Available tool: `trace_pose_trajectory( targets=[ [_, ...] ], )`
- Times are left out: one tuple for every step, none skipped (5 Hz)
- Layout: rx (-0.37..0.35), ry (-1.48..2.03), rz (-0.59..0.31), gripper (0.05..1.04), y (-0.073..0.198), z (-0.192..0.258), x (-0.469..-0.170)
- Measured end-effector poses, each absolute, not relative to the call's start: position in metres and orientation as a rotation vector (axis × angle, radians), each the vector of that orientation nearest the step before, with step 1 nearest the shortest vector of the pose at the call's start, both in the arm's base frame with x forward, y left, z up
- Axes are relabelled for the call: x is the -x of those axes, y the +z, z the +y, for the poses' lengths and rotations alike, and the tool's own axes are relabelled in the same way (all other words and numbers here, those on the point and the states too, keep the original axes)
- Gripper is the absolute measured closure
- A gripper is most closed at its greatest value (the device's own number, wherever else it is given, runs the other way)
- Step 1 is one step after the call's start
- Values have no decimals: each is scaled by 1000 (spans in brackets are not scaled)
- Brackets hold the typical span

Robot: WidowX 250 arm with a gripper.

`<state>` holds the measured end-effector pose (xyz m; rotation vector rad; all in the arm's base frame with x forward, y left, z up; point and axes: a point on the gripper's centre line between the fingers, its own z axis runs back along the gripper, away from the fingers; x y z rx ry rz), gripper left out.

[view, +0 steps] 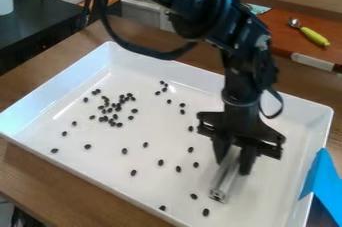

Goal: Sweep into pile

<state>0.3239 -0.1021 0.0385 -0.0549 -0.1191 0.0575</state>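
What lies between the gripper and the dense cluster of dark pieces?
In the camera view, a few scattered pieces on the white tray lie between the gripper and the cluster.

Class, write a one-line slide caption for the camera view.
The gripper holds a metallic bar in a white tray scattered with dark beans.

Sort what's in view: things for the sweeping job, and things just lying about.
For the job:
- claw
- silver bar it grips
- small black beans
- white tray

Just lying about:
- green-handled scoop
- pale-bladed utensil
- blue piece
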Motion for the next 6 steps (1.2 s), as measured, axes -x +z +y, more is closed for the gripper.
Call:
trace_pose_trajectory(
  targets=[
    [68, 62, -92, 692, 38, -84, -323],
    [73, 105, -79, 692, 39, -57, -324],
    [87, 125, -52, 692, 39, -37, -316],
    [97, 124, -50, 692, 41, -19, -304],
    [117, 143, -43, 692, 44, 6, -297],
    [115, 152, -57, 692, 43, 25, -297]
  ],
)
